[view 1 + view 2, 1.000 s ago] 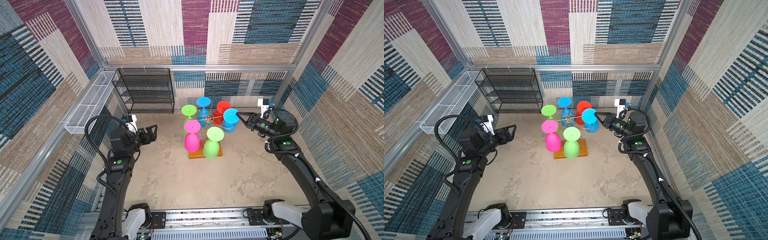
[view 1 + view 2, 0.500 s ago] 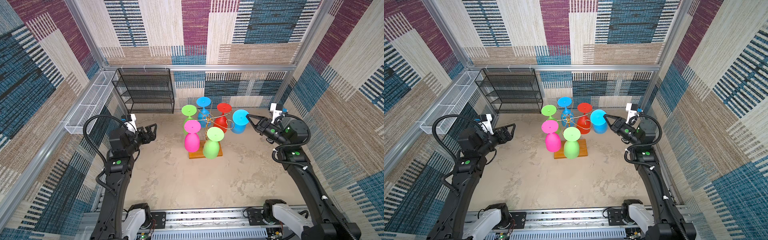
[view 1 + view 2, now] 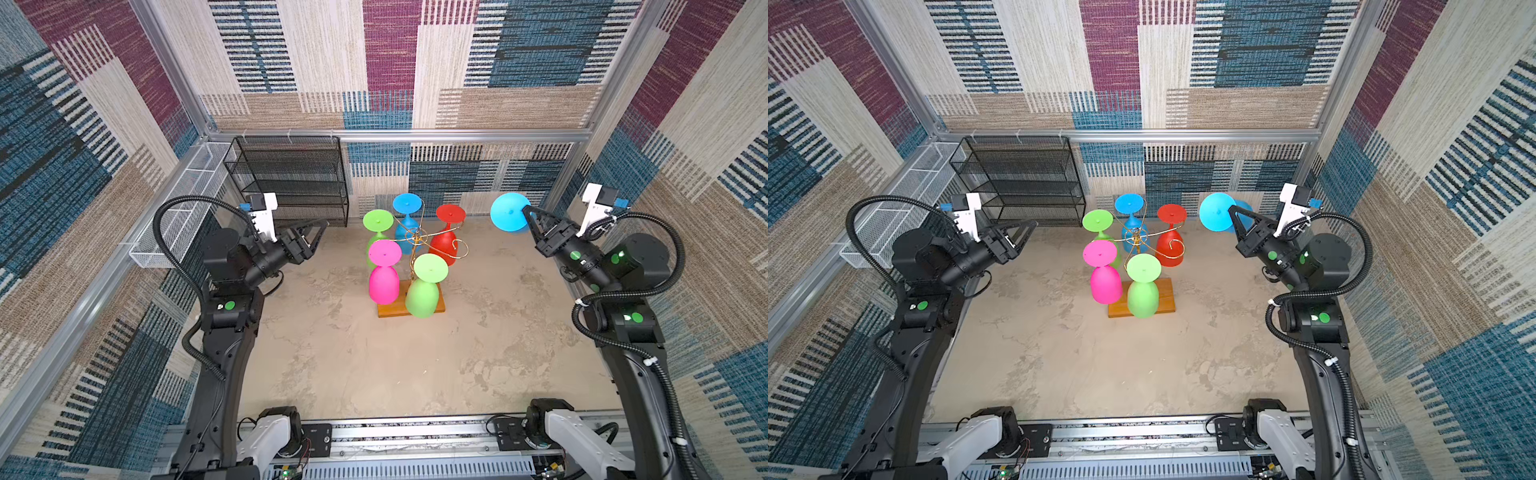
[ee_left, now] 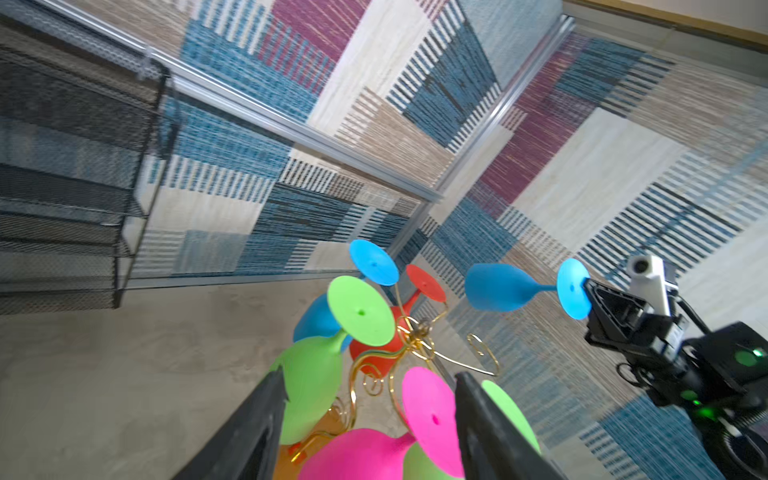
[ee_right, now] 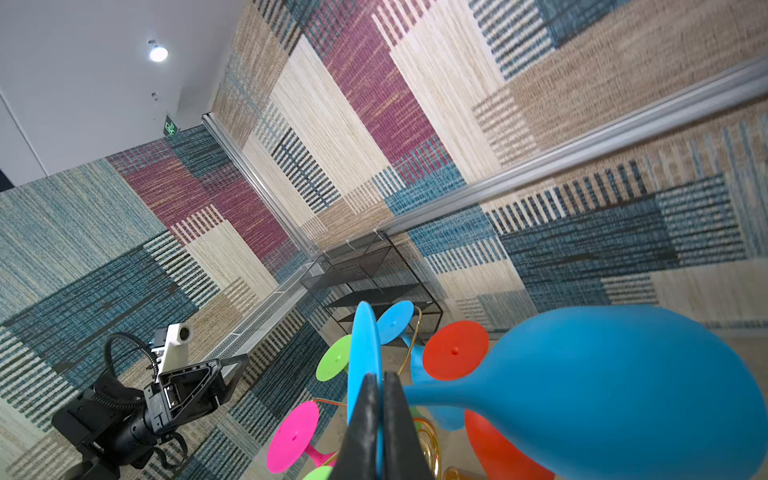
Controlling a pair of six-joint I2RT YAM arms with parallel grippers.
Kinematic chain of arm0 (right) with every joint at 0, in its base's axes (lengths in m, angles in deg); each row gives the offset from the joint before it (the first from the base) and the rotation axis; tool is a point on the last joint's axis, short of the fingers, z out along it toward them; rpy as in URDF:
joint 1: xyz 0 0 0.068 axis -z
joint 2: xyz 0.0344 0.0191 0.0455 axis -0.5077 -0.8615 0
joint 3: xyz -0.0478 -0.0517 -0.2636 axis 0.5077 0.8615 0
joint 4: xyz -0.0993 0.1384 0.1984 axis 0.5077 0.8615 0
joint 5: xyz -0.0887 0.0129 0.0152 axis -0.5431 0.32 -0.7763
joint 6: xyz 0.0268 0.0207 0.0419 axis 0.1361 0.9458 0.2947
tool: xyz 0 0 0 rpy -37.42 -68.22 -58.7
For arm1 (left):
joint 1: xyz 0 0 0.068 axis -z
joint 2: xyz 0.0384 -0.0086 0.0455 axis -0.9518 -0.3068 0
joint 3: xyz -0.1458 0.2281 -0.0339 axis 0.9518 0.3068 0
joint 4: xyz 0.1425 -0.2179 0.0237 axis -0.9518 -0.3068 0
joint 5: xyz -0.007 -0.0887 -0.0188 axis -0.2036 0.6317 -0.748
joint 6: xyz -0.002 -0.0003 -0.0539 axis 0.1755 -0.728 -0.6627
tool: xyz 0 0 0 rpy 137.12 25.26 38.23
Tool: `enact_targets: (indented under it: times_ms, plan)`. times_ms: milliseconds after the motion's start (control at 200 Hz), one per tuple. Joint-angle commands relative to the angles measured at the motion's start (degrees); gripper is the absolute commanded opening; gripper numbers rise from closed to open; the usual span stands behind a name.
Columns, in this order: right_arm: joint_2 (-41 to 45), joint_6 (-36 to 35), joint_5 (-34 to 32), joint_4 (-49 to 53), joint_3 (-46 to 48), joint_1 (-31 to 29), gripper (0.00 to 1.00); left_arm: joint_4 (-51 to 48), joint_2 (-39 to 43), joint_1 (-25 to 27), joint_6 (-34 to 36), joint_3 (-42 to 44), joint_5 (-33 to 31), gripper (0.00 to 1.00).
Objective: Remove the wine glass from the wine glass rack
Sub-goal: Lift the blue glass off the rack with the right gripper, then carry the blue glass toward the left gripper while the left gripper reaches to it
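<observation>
Woven patchwork wall panels [image 3: 390,62] in maroon, teal and cream fence three sides of my mottled, sandy tabletop [image 3: 374,365]. A black mesh shelf unit [image 3: 291,183] stands far left. Beside it a long white wire basket [image 3: 183,216] runs along the left wall.

At mid-table sits the wine glass rack [image 3: 390,309], thin gold wire scrolls over an orange-brown wooden slab. Five matte, smooth-sided glasses hang from it bowl down: pink [image 3: 383,282], lime green [image 3: 422,295], red [image 3: 444,245], blue [image 3: 407,216] and a second green [image 3: 377,222]. One scroll arm on its right curls bare. Open floor lies near and to both sides.

The light blue wine glass [image 3: 508,212] is off the rack and well to its right, close to the far right corner post. It is tipped on its side in mid-air. My right gripper [image 3: 527,214] is pinched tight on the rim of its flat round foot. My left gripper [image 3: 318,235] points at the rack from the left, jaws apart, holding nothing.
</observation>
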Motion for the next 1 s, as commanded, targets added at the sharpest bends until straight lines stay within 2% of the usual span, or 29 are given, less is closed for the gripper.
enact_targets:
  times_ms: [0,115,326,506,666,992]
  plan:
    - [-1.79,-5.20,2.99,-0.40,-3.60,-0.22,0.00,5.11,-4.11,4.54,-3.71,-4.36,6.67,0.61]
    - [-4.70,-6.30,7.26,-0.72,-8.32,-1.81,0.00,8.46,-8.90,9.60,-5.56,-9.44,7.48,0.61]
    - [-10.12,-11.62,6.76,2.41,-15.57,-10.64,0.00,13.16,-16.52,17.14,-8.30,-17.50,7.72,0.59]
    - [-13.76,-11.97,7.73,1.05,-16.56,-15.13,0.00,20.59,-21.29,20.96,-14.05,-19.72,8.57,0.55]
    - [-17.29,-13.33,7.59,1.11,-19.17,-19.81,0.00,21.04,-24.23,24.22,-14.74,-22.82,9.51,0.54]
    - [-22.51,-13.91,6.17,-0.08,-21.54,-24.91,0.00,22.07,-25.66,27.51,-15.42,-24.01,10.27,0.54]
